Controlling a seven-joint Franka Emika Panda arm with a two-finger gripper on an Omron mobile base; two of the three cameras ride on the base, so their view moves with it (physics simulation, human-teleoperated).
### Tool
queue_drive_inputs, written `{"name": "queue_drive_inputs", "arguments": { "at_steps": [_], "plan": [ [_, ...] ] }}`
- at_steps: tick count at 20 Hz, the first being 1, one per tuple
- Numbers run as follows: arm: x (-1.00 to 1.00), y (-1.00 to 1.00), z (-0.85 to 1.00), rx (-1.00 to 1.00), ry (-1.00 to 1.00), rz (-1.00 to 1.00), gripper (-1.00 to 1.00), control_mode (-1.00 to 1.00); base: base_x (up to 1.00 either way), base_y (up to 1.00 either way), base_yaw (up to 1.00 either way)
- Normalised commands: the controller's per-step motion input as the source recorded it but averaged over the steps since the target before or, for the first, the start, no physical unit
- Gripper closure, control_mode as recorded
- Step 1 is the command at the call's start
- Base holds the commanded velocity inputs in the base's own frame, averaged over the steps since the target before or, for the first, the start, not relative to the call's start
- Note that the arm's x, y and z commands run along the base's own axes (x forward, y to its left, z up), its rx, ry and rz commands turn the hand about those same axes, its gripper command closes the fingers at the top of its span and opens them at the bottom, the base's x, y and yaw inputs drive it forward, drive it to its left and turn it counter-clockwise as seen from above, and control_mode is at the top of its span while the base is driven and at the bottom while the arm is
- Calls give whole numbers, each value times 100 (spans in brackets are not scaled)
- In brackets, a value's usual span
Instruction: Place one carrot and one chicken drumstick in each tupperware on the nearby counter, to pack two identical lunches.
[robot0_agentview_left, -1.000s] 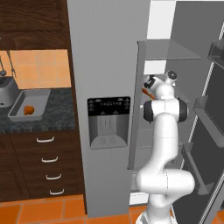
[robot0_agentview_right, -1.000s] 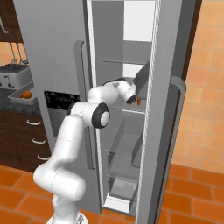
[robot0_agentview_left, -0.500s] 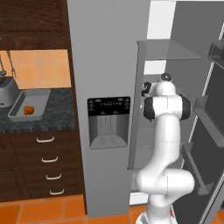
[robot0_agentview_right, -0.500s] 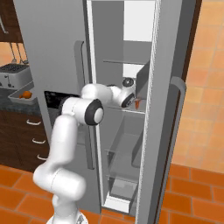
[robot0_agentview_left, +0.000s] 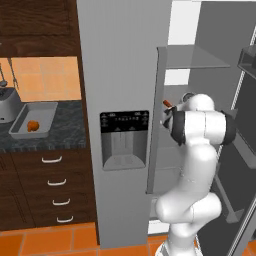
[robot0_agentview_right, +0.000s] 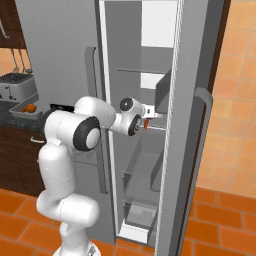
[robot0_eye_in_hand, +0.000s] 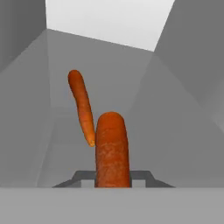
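My gripper (robot0_eye_in_hand: 112, 178) is inside the open fridge, shut on a thick orange carrot (robot0_eye_in_hand: 112, 148) that stands up between the fingers. A second, thinner carrot (robot0_eye_in_hand: 82, 107) lies on the grey shelf just behind it. From the base views the gripper (robot0_agentview_left: 168, 107) (robot0_agentview_right: 143, 123) reaches onto a middle shelf, and an orange tip of the held carrot (robot0_agentview_left: 167, 103) (robot0_agentview_right: 146, 123) pokes out. A rectangular light-grey tupperware (robot0_agentview_left: 44, 109) (robot0_agentview_right: 20, 113) sits on the dark counter (robot0_agentview_left: 65, 132) at left, with a small orange-brown piece of food (robot0_agentview_left: 33, 125) (robot0_agentview_right: 31, 107) in it. Drumsticks cannot be made out for certain.
A silver toaster (robot0_agentview_left: 7, 106) (robot0_agentview_right: 15, 85) stands behind the tupperware. The closed grey fridge door with its dispenser (robot0_agentview_left: 124, 137) separates the fridge from the counter. The open right door (robot0_agentview_right: 192, 130) flanks the arm. Glass shelves (robot0_agentview_left: 192, 62) lie above the hand.
The jaws have closed on the near carrot. The arm's elbow has swung round and the hand has shifted slightly on the shelf.
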Motion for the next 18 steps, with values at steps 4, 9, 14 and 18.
{"name": "queue_drive_inputs", "arguments": {
  "at_steps": [4,9,14,18],
  "plan": [
    [-100,-12,100,8,27,6,100,-100,0,0,0],
    [-100,-5,81,7,27,2,100,-100,0,0,0],
    [-100,0,16,24,11,0,100,-100,0,0,0],
    [-95,22,73,9,16,15,100,-100,0,0,0]
  ]
}}
